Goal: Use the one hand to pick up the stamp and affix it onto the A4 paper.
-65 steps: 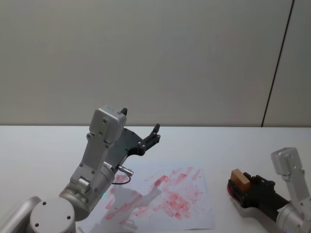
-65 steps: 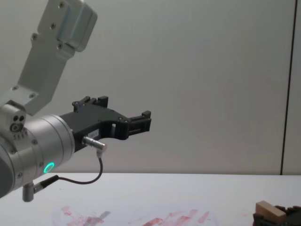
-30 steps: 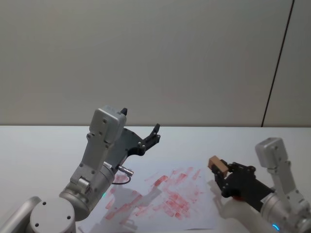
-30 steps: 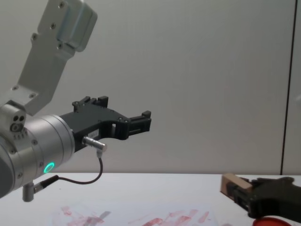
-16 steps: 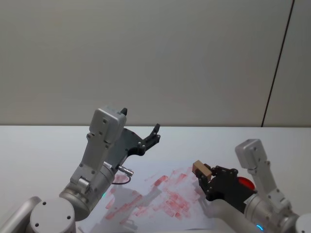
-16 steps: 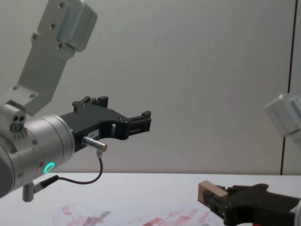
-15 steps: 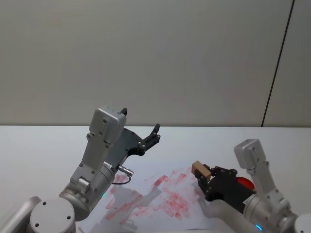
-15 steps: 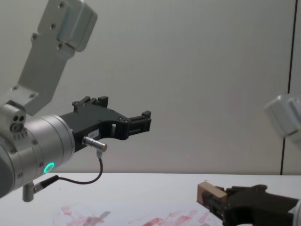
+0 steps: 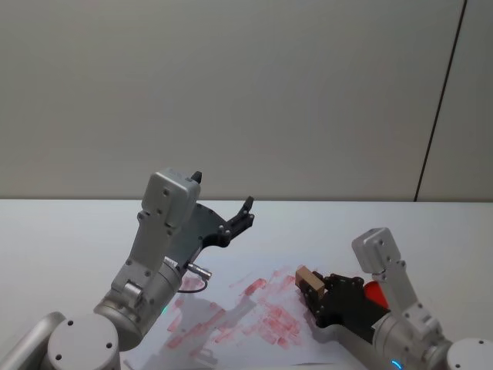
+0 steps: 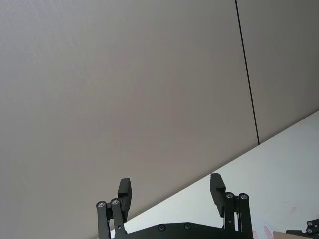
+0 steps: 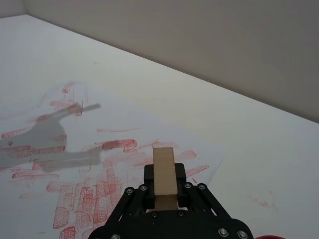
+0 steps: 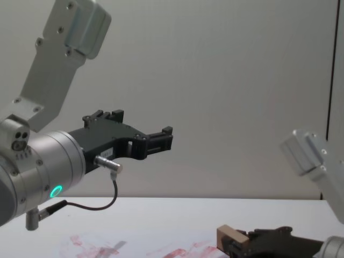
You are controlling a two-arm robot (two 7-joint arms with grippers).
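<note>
Head view: your right gripper (image 9: 314, 291) clamps the stamp (image 9: 306, 277), protruding forward; paper (image 9: 223, 310) lies beneath it; left gripper (image 9: 222, 194) hangs raised, wide.

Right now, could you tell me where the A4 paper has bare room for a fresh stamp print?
Bare: the strip of the A4 paper along its far edge, beyond the smears, and the table behind it. Crowded: the red prints mid-sheet, where the right gripper holds the stamp. The left gripper hangs open, raised.
</note>
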